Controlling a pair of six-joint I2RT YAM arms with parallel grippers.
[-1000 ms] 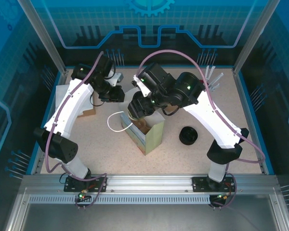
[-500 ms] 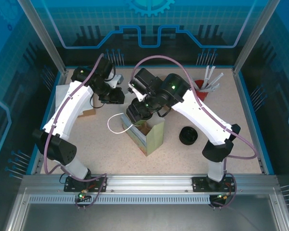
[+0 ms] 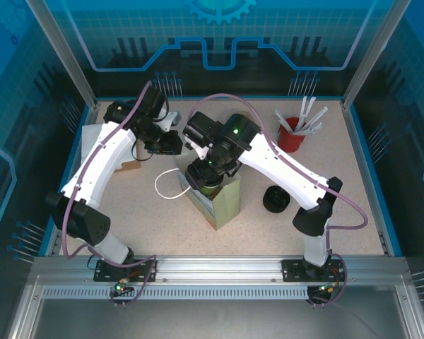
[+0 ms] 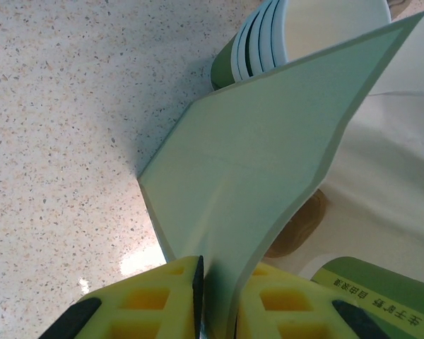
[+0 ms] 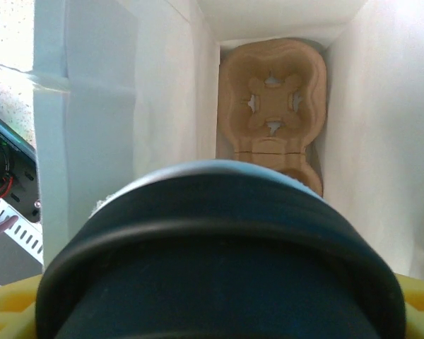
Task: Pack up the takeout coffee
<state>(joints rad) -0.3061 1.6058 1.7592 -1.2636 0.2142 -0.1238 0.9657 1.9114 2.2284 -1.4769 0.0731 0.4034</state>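
The pale green paper bag [image 3: 225,205] stands open mid-table. My left gripper [image 3: 171,145] is shut on the bag's left wall [image 4: 268,162], pinched flat between the yellow fingers [image 4: 155,300]. My right gripper [image 3: 206,178] hangs over the bag's mouth, shut on the takeout coffee [image 5: 219,268], whose dark lid lies close to the right wrist camera. Yellow fingertips [image 5: 1,314] flank it. The left wrist view catches the cup's olive-green side with print [image 4: 381,296] inside the bag. A brown pulp cup carrier [image 5: 272,113] lies on the bag's floor, below the cup.
A stack of cups [image 4: 268,35] stands just beyond the bag wall. A stack of black lids [image 3: 275,199] sits right of the bag, and a red holder of straws [image 3: 291,134] at the back right. The bag's white handle loop [image 3: 168,185] sticks out from its rim.
My right arm has swung left and lowered the coffee into the bag's mouth. The red straw holder is now uncovered. The left gripper keeps its hold and has barely moved.
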